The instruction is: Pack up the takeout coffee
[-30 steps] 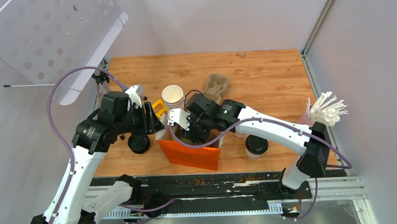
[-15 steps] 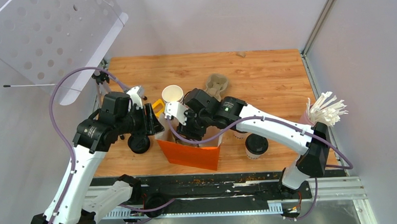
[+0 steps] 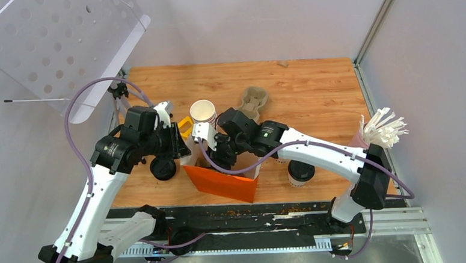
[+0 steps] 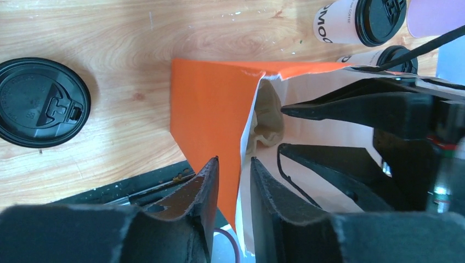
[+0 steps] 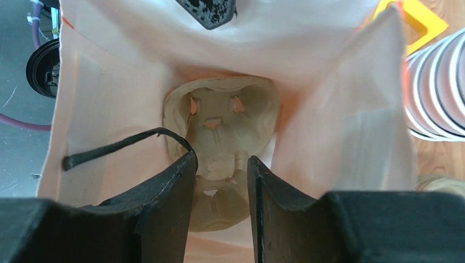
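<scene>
The white, black-jointed arms end in a black left pincer and right pincer, trailing purple cables.

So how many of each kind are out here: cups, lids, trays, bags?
Lidded cups: 2
Loose black lid: 1
Stack of lidless cups: 1
Pulp cup trays: 2, one inside the bag
Orange bag: 1
Total: 7

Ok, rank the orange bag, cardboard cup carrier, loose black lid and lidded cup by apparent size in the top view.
1. orange bag
2. cardboard cup carrier
3. loose black lid and lidded cup: look alike
</scene>
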You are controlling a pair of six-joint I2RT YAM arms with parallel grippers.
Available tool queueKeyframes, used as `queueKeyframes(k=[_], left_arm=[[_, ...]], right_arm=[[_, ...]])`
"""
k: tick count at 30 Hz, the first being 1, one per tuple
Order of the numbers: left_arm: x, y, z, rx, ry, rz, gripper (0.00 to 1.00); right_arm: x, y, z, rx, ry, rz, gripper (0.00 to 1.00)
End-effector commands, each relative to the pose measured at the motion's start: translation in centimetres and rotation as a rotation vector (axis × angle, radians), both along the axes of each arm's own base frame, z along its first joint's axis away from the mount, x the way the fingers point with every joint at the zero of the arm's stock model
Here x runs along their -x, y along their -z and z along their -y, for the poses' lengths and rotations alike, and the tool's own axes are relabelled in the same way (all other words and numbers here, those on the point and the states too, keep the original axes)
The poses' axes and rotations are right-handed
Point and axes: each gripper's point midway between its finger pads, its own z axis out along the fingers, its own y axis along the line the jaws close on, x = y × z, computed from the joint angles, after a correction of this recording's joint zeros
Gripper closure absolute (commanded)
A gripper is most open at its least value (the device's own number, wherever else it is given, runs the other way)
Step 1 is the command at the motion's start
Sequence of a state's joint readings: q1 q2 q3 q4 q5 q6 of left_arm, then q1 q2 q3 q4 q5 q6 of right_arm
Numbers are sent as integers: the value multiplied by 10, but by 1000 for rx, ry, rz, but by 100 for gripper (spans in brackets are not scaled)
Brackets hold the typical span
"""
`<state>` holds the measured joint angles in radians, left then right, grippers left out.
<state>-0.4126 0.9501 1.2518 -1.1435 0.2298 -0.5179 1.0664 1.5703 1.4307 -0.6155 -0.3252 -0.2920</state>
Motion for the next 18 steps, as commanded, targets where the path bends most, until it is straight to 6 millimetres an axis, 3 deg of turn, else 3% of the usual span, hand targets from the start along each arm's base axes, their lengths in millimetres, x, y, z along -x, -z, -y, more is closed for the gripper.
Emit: queueKeyframes(k=[1, 6, 8, 11, 18], left_arm=[[3, -5, 3, 19, 21, 7, 67], [8, -7, 2, 29, 11, 2, 68], [8, -7, 1, 27, 13, 2, 62], [8, -8, 1, 18, 29, 5, 54], [1, -12, -1, -21, 54, 34, 51]], right_arm=[[2, 9, -18, -37, -36, -18, 61], [-6, 26, -17, 5, -7, 0, 63], [-9, 23, -15, 10, 5, 14, 62], [-10, 11, -11, 5, 16, 33, 61], [-3, -41, -4, -55, 14, 44, 58]])
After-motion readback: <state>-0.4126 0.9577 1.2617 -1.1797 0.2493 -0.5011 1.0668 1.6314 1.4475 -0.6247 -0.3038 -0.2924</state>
